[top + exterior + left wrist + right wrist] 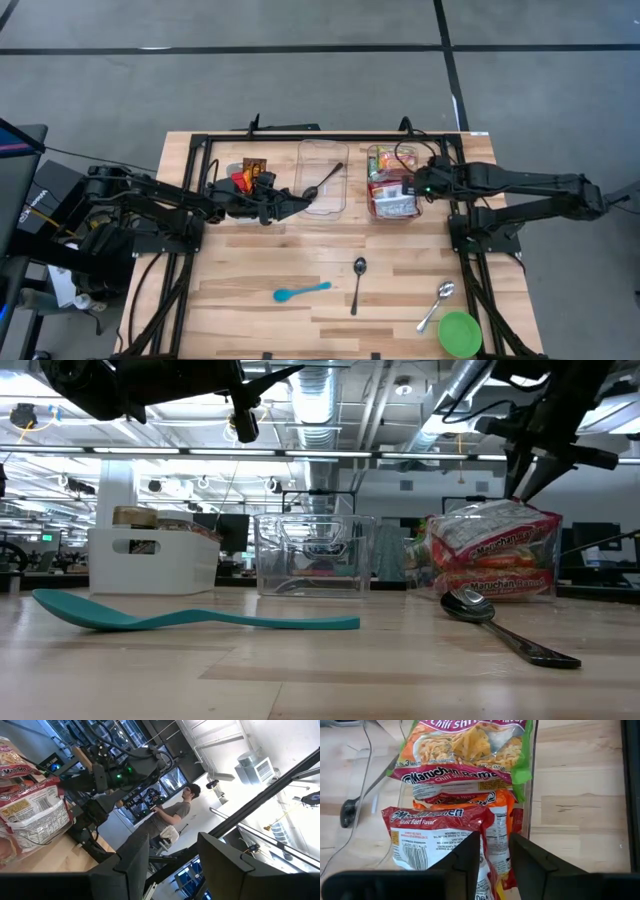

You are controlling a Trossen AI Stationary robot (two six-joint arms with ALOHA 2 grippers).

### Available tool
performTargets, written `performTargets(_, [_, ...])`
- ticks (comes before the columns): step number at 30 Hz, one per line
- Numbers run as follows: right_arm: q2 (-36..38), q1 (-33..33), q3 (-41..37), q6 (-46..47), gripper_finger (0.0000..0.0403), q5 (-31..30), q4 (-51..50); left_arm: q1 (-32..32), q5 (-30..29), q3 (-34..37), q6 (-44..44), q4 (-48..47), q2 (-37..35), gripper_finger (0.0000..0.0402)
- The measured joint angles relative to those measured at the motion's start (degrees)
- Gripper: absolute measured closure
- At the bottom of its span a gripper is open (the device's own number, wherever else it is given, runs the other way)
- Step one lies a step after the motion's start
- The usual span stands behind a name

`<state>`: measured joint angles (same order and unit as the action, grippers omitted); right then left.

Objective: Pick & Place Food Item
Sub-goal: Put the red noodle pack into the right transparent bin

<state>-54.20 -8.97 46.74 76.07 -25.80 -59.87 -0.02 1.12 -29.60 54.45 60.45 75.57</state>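
Note:
Several ramen packs (390, 188) lie stacked in a clear bin (372, 152) at the table's far right. In the right wrist view a red pack (435, 837) lies over an orange one (497, 827), with a green-edged pack (465, 750) beyond. My right gripper (495, 855) hangs just over the packs, pointing down. It is open with a narrow gap, above the red pack's edge. In the low view its fingers (528, 475) end just above the packs (490, 550). My left gripper (293, 206) is open and empty, held level above the table beside the middle clear bin (322, 175).
The middle clear bin holds a black spoon (322, 183). A white bin of snacks (250, 175) stands at the far left. A teal spoon (300, 291), a dark spoon (358, 283), a metal spoon (437, 305) and a green dish (460, 333) lie near the front. A person (175, 817) stands beyond the table.

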Motion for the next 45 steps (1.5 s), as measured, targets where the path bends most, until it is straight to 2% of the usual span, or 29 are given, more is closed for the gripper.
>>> performTargets(9, [1.7,-1.4,0.0,0.0,0.0271,1.3,-1.9,0.0,0.0,0.0,0.0,0.0,0.0,0.0238])
performTargets(13, [2.5,-1.4,0.0,0.0,0.0269,1.7,-1.9,0.0,0.0,0.0,0.0,0.0,0.0,0.0238])
performTargets(20, [6.5,0.2,0.0,0.0,0.0304,2.9,-1.9,0.0,0.0,0.0,0.0,0.0,0.0,0.0238])
performTargets(29, [6.4,6.1,0.0,-1.5,0.0397,5.1,-0.9,0.0,0.0,0.0,0.0,0.0,0.0,0.0238])
performTargets(38, [0.9,6.5,0.0,-0.8,0.0399,4.7,-2.1,0.0,0.0,0.0,0.0,0.0,0.0,0.0238])
performTargets(45, [-1.4,4.1,0.0,0.2,0.0402,4.6,-5.5,0.0,0.0,0.0,0.0,0.0,0.0,0.0238])
